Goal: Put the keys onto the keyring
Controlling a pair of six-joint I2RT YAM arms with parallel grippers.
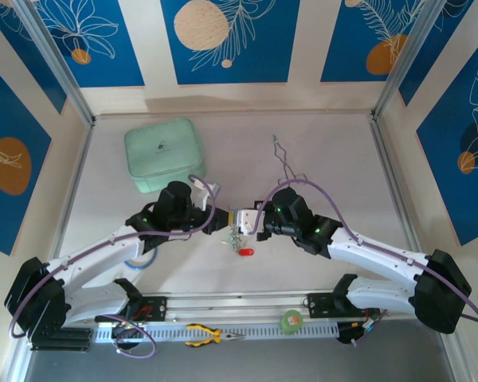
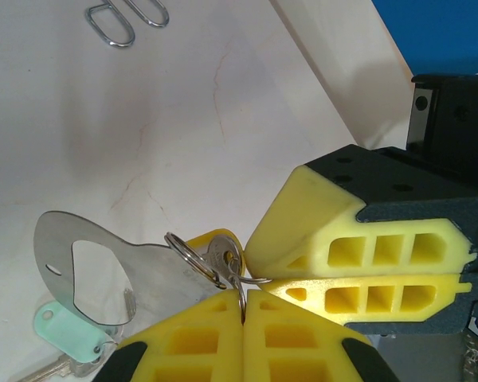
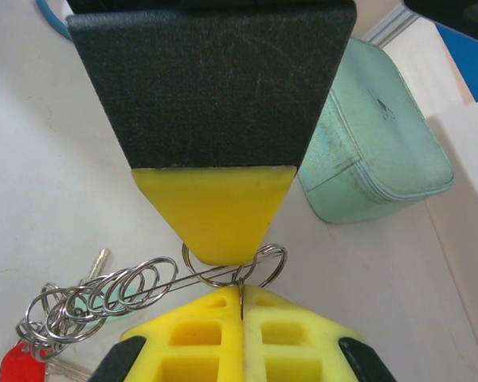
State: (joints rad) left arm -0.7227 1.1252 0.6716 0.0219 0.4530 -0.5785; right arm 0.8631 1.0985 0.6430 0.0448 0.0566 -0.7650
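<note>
Over the table's middle, my left gripper (image 1: 223, 220) and right gripper (image 1: 252, 224) meet tip to tip. The left gripper (image 2: 244, 296) is shut on a small split ring. That ring links to a key with a yellow tag (image 2: 223, 248) and to another split ring (image 2: 188, 256) on the keyring (image 2: 80, 239), with a flat grey metal bottle opener. The right gripper (image 3: 241, 293) is shut on a second small ring, right against the left fingers. More keys (image 1: 236, 239) hang below on several linked rings (image 3: 95, 298), with a pale green tag (image 2: 64, 330) and a red tag (image 3: 20, 366).
A mint green case (image 1: 165, 153) sits at the back left. Thin silver tongs (image 1: 287, 163) lie behind the right arm. Yellow-handled pliers (image 1: 211, 336) and a green round object (image 1: 291, 321) rest on the front rail. A pale blue ring (image 1: 135, 263) lies under the left arm.
</note>
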